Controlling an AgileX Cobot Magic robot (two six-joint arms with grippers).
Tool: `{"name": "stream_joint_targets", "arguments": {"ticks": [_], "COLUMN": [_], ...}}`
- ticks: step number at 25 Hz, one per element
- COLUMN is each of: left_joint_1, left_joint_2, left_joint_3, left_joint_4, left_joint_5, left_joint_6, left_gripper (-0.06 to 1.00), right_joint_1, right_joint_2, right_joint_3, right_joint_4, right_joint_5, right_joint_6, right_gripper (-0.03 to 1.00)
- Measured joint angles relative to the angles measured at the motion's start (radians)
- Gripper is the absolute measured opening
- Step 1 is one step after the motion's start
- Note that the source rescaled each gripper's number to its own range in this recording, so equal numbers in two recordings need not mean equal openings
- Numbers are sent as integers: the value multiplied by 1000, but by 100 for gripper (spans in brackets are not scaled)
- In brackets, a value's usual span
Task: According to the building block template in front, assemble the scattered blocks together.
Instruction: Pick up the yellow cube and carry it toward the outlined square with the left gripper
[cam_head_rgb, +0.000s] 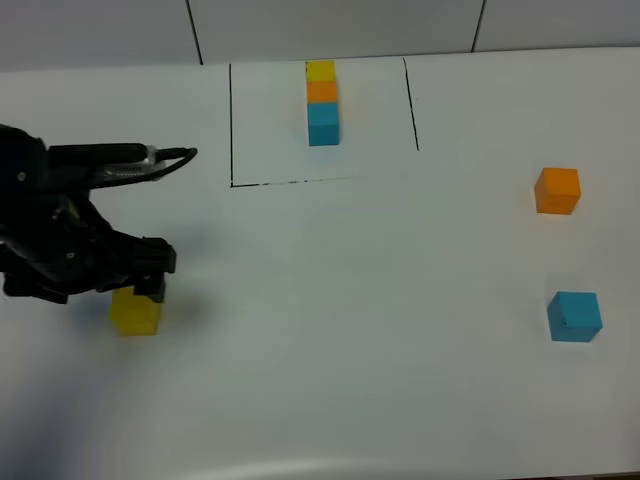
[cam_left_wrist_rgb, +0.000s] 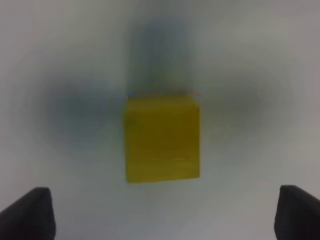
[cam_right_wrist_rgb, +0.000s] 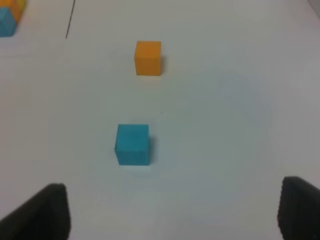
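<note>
The yellow block (cam_head_rgb: 134, 312) is found near the tabletop's (cam_head_rgb: 330, 330) left edge, centred directly below the left gripper (cam_left_wrist_rgb: 164, 215), whose jaws are spread and empty. The orange block (cam_head_rgb: 557, 190) and teal block (cam_head_rgb: 574, 316) are noted near the right edge, before the right gripper (cam_right_wrist_rgb: 170, 217), likewise spread and empty

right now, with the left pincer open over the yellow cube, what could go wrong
1. The yellow cube lies ahead of the tips of the open left pincer; closing early might clip its edge and knock it aside.
2. The orange cube and teal cube sit far right, so a weak grip could drop it on the way.
</note>
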Motion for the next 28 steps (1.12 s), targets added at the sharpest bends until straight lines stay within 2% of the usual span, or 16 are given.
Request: {"name": "stream_joint_targets", "arguments": {"ticks": [5,15,21,23,25,27,28], "left_joint_1": [-13,-12,-12,-12,-12,-12,-12], "left_joint_2": [99,172,229,232,232,232,232], "left_joint_3": [-14,-15,-15,-15,-15,-15,-15], "left_joint_4": [-2,16,37,47,56,71,73], "left_joint_5": [-22,-127,-136,-140,-140,-135,-131], "left_joint_6": [-48,-52,-52,-52,-52,-52,-52], "left_gripper": [97,97,92,83,66,36,17], "right_joint_1": [0,0,0,0,0,0,0], "right_joint_2": [0,0,0,0,0,0,0], "right_joint_3": [0,0,0,0,0,0,0], "right_joint_4": [0,0,0,0,0,0,0], "right_joint_5": [0,0,0,0,0,0,0], "right_joint_6": [-1,0,0,0,0,0,0], "right_gripper": [70,70,70,70,70,70,70]}}
